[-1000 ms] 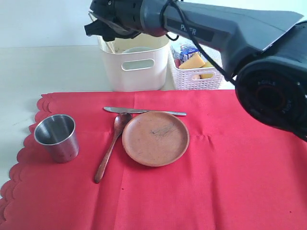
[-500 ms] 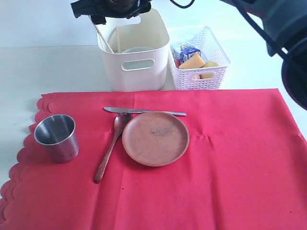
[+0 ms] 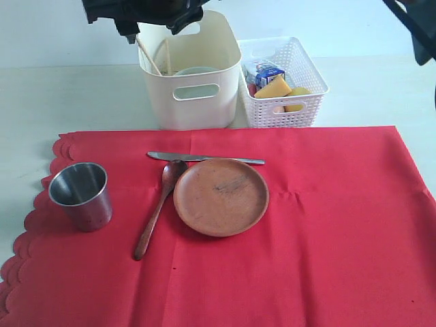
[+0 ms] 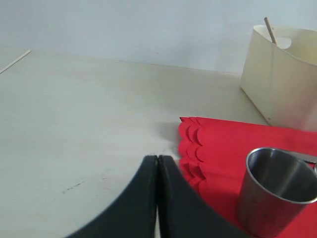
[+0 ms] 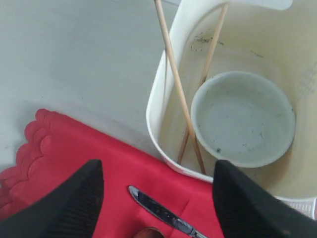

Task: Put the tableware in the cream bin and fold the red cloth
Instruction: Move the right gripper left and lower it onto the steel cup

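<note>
Four pieces of tableware lay on the red cloth (image 3: pixel 327 225): steel cup (image 3: pixel 80 194), dark wooden spoon (image 3: pixel 157 208), slim metal knife (image 3: pixel 204 158) and round brown plate (image 3: pixel 221 196). The white bowl (image 5: pixel 242 117) and pair of wooden chopsticks (image 5: pixel 183 96) sat inside the cream bin (image 3: pixel 197 112). The right fingers (image 5: pixel 74 198) hung spread and empty above it. The left fingers (image 4: pixel 143 198) were pressed together, empty, over the bare surface (image 4: pixel 74 124) beside the cloth's scalloped edge.

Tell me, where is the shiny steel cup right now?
In the exterior view the shiny steel cup stands upright on the left part of the big red cloth, near its scalloped edge, just left of the dark wooden spoon.
</note>
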Motion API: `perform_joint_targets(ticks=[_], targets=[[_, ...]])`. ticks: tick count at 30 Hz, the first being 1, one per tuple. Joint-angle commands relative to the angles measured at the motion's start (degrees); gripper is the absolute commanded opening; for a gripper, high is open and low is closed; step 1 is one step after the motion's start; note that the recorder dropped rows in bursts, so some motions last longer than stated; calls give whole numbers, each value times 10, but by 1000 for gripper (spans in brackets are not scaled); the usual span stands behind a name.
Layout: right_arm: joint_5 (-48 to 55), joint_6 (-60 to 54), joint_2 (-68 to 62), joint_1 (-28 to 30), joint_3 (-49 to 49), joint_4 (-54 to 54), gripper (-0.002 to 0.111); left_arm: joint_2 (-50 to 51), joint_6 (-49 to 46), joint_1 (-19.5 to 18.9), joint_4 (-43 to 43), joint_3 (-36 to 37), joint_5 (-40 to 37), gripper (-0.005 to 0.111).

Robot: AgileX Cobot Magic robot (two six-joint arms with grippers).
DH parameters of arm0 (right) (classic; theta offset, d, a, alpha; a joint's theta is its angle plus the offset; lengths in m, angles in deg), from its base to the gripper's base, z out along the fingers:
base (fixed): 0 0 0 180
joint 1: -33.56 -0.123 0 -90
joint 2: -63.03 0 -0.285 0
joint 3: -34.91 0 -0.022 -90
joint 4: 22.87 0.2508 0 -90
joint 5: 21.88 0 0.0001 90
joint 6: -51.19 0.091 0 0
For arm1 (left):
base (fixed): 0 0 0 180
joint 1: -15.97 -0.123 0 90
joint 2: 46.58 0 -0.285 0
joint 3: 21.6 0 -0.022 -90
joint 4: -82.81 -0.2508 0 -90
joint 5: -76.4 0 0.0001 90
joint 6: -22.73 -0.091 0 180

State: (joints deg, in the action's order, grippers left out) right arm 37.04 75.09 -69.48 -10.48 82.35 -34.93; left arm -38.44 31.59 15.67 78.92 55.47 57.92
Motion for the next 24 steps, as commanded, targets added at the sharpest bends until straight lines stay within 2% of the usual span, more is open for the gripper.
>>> perform_joint_targets(ticks=[1, 16, 20, 24], targets=[[21, -17, 6, -2, 3, 31, 60, -4, 2, 4, 0, 1, 2, 1], [34, -44, 7, -87, 3, 40, 59, -4, 2, 4, 0, 1, 2, 1], [28, -79, 7, -99, 3, 88, 59, -4, 2, 4, 0, 1, 2, 1], [30, -154, 2, -101, 3, 194, 59, -4, 2, 4, 0, 1, 2, 1]])
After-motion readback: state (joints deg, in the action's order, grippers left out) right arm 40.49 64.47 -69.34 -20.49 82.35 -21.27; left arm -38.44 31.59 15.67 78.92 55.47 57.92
